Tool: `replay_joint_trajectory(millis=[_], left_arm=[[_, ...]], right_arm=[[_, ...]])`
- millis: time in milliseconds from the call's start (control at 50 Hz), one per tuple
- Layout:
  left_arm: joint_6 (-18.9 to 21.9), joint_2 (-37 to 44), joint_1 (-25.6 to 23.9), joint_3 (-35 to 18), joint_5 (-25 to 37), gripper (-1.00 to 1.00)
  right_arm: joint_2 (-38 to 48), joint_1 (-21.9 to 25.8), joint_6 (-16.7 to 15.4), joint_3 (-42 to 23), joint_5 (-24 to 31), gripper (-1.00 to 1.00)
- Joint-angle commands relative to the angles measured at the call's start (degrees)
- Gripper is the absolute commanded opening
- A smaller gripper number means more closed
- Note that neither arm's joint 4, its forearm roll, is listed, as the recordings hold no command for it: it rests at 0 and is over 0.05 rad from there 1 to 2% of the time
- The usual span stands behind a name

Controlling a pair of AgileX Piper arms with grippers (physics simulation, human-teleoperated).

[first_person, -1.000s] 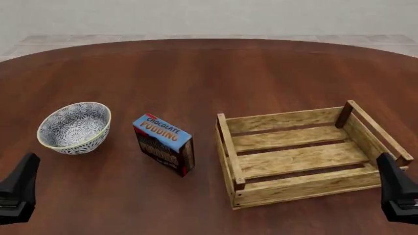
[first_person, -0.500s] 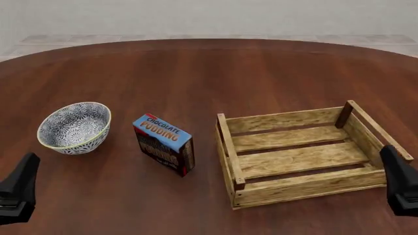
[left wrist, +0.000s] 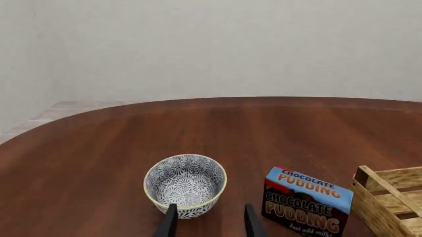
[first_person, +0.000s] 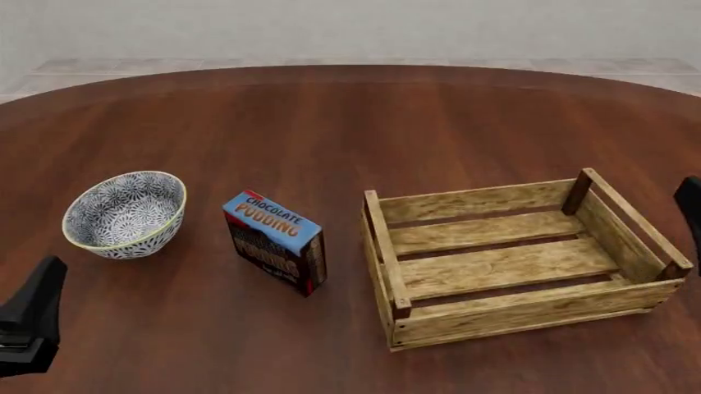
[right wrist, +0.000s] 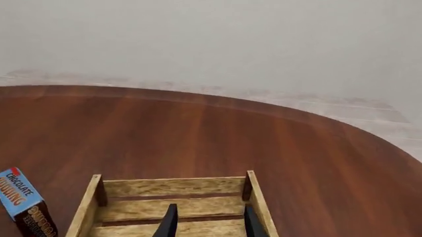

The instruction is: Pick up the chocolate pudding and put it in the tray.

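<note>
The chocolate pudding stands upright on the table between the bowl and the tray, blue top up; it also shows in the left wrist view and the right wrist view. The tray, a light wooden slat crate, sits to its right and holds nothing; it also shows in the right wrist view. My left gripper is open and empty at the near left, short of the bowl; its fingers are spread apart. My right gripper is open and empty at the tray's right side, with its fingers pointing over the tray.
A round blue-white patterned bowl stands left of the pudding, straight ahead of my left gripper. The round brown table's far edge curves across the back. One corner of the tray shows in the left wrist view.
My right gripper has moved from the near right corner up and away along the tray's right side, now mostly past the picture's right edge. The left gripper, pudding, bowl and tray have not moved.
</note>
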Motion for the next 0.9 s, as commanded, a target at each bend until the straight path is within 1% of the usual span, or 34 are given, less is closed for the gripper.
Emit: replay_joint_trajectory(millis=[20,80,100,120,160,180,200,240,260,320,340,380,400,440,460,480,500,520,540,560,580,600,620,640,680,700,720,740,760,800,820,860,900], left_arm=[[0.0,0.0,0.0,0.0,0.0,1.00],[0.0,0.0,0.0,0.0,0.0,1.00],[0.0,0.0,0.0,0.0,0.0,1.00],[0.0,0.0,0.0,0.0,0.0,1.00],[0.0,0.0,0.0,0.0,0.0,1.00],[0.0,0.0,0.0,0.0,0.0,1.00],[0.0,0.0,0.0,0.0,0.0,1.00],[0.0,0.0,0.0,0.0,0.0,1.00],[0.0,0.0,0.0,0.0,0.0,1.00],[0.0,0.0,0.0,0.0,0.0,1.00],[0.0,0.0,0.0,0.0,0.0,1.00],[0.0,0.0,0.0,0.0,0.0,1.00],[0.0,0.0,0.0,0.0,0.0,1.00],[0.0,0.0,0.0,0.0,0.0,1.00],[0.0,0.0,0.0,0.0,0.0,1.00],[0.0,0.0,0.0,0.0,0.0,1.00],[0.0,0.0,0.0,0.0,0.0,1.00],[0.0,0.0,0.0,0.0,0.0,1.00],[0.0,0.0,0.0,0.0,0.0,1.00],[0.0,0.0,0.0,0.0,0.0,1.00],[0.0,0.0,0.0,0.0,0.0,1.00],[0.0,0.0,0.0,0.0,0.0,1.00],[0.0,0.0,0.0,0.0,0.0,1.00],[0.0,0.0,0.0,0.0,0.0,1.00],[0.0,0.0,0.0,0.0,0.0,1.00],[0.0,0.0,0.0,0.0,0.0,1.00],[0.0,0.0,0.0,0.0,0.0,1.00],[0.0,0.0,0.0,0.0,0.0,1.00],[0.0,0.0,0.0,0.0,0.0,1.00],[0.0,0.0,0.0,0.0,0.0,1.00],[0.0,0.0,0.0,0.0,0.0,1.00],[0.0,0.0,0.0,0.0,0.0,1.00],[0.0,0.0,0.0,0.0,0.0,1.00]], right_arm=[[8.1,2.2,1.4,-9.5,4.7,1.00],[9.4,0.7,1.6,-11.8,5.4,1.00],[9.8,1.0,1.1,-12.9,5.8,1.00],[11.2,2.5,1.4,-13.7,6.3,1.00],[12.3,2.2,0.4,-15.6,7.2,1.00],[13.3,2.5,-0.9,-16.3,7.5,1.00],[13.8,2.6,-1.2,-17.4,8.0,1.00],[16.2,4.1,0.3,-19.1,9.0,1.00],[16.4,3.6,-0.1,-20.2,9.2,1.00],[17.9,4.3,0.5,-21.3,9.6,1.00],[17.8,4.1,-1.6,-22.0,9.4,1.00],[19.4,4.3,-2.0,-22.7,9.5,1.00],[21.5,3.5,-2.4,-23.2,10.0,1.00],[22.8,4.9,-2.2,-24.2,9.9,1.00],[24.8,6.9,0.0,-25.0,10.9,1.00],[24.1,6.6,-0.7,-25.4,10.6,1.00],[23.3,6.3,-2.7,-25.7,10.1,1.00],[24.0,8.3,-3.0,-25.9,10.4,1.00],[24.0,7.7,-2.7,-26.4,10.7,1.00],[24.0,8.4,-2.8,-27.0,10.7,1.00],[24.1,9.4,-3.8,-27.2,10.6,1.00],[24.1,9.4,-3.8,-27.2,10.6,1.00],[25.7,10.2,-0.9,-28.2,11.7,1.00],[25.4,9.8,-2.7,-28.4,11.0,1.00],[25.0,10.2,-3.2,-28.9,10.5,1.00],[25.1,10.6,-4.3,-29.2,10.4,1.00],[25.5,10.3,-3.4,-29.9,10.9,1.00],[24.6,11.2,-6.1,-29.9,10.0,1.00],[25.2,11.5,-5.2,-30.2,10.4,1.00],[25.7,12.1,-6.1,-30.1,9.7,1.00],[26.5,12.3,-5.5,-30.3,9.7,1.00],[27.4,12.2,-5.3,-30.8,9.4,1.00],[28.4,13.2,-5.3,-31.0,9.4,1.00]])
